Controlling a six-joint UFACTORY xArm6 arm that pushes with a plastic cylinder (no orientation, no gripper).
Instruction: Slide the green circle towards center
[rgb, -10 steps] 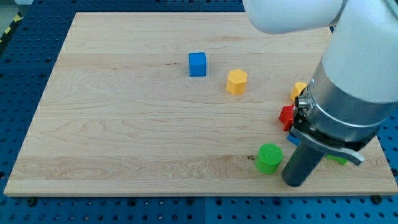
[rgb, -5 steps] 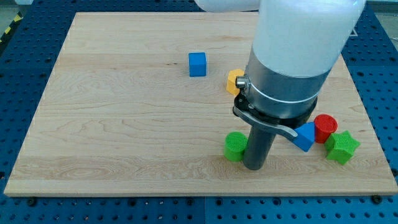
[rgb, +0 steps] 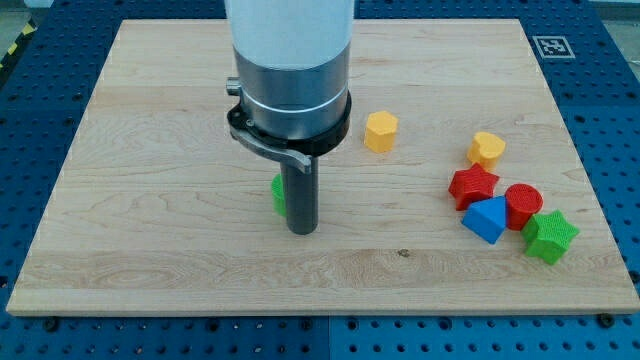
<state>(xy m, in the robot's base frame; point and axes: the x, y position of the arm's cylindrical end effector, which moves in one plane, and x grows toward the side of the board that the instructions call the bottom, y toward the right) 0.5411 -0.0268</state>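
Note:
The green circle (rgb: 278, 195) lies near the board's middle, mostly hidden behind my rod; only a thin green sliver shows at the rod's left side. My tip (rgb: 302, 229) rests on the board just to the right of and below the green circle, touching it. The arm's wide grey and white body fills the view's top centre.
A yellow hexagon block (rgb: 381, 131) lies right of the arm. At the view's right sit a yellow block (rgb: 487, 148), a red star (rgb: 472, 185), a red cylinder (rgb: 523, 205), a blue block (rgb: 487, 219) and a green star (rgb: 550, 236). The arm hides the blue cube.
My tip has swept leftward and upward from the lower right, pushing the green circle with it to near the board's middle. The arm now covers the blue cube.

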